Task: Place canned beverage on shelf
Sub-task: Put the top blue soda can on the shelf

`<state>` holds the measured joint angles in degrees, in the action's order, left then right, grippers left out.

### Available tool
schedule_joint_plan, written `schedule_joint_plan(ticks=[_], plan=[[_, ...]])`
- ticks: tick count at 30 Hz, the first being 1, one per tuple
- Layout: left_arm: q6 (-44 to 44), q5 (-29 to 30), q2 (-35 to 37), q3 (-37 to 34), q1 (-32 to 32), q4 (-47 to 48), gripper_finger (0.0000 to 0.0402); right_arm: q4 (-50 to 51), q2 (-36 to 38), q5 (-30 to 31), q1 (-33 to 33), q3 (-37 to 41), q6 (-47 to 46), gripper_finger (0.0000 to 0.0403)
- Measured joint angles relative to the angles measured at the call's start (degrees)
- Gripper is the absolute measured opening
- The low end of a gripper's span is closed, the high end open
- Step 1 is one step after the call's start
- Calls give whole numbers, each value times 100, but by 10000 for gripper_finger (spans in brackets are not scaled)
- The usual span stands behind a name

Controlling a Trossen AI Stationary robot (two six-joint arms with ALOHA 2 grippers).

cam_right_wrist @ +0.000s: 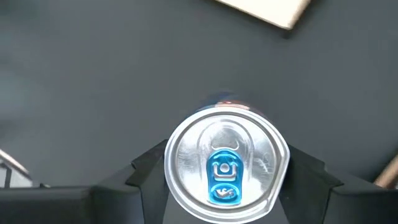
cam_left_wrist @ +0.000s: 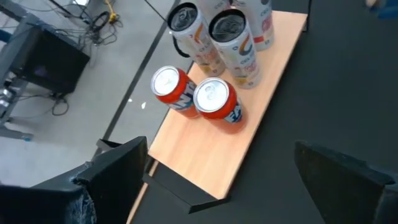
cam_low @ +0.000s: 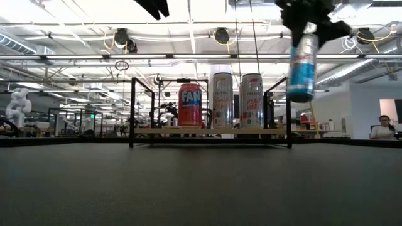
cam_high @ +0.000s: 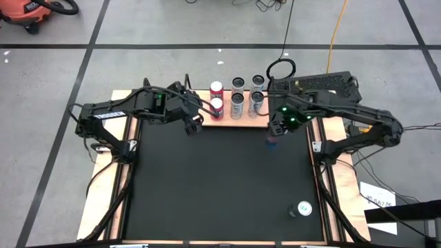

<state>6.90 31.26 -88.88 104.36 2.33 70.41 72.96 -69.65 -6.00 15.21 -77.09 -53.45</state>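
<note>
You get bright, even light from overhead; in the low view the ceiling lamps (cam_low: 221,34) wash out white. The black tabletop (cam_high: 220,186) throws back only a soft sheen, with faint shadows under the arms. In the low view the near tabletop is soft, and the raised blue can (cam_low: 303,66) looks slightly smeared. Your left wrist view blurs its own dark fingers (cam_left_wrist: 118,174). The right wrist view shows the can top sharp, with mild glare on the metal.
</note>
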Motion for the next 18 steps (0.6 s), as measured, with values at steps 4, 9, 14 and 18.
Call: schedule_joint_plan(ticks=[4,9,14,18], plan=[[24,-110,0,0,-2,0,397,-310,-653,-7,-296,-499,213,220],[106,-136,27,0,-2,131,397,-410,-1578,-29,-513,-1441,752,220],[212,-414,53,9,-4,455,397,-377,-2374,-387,-608,-2540,1400,223],[242,-1101,72,9,-2,462,397,-324,-2841,-483,-646,-3348,1946,222]])
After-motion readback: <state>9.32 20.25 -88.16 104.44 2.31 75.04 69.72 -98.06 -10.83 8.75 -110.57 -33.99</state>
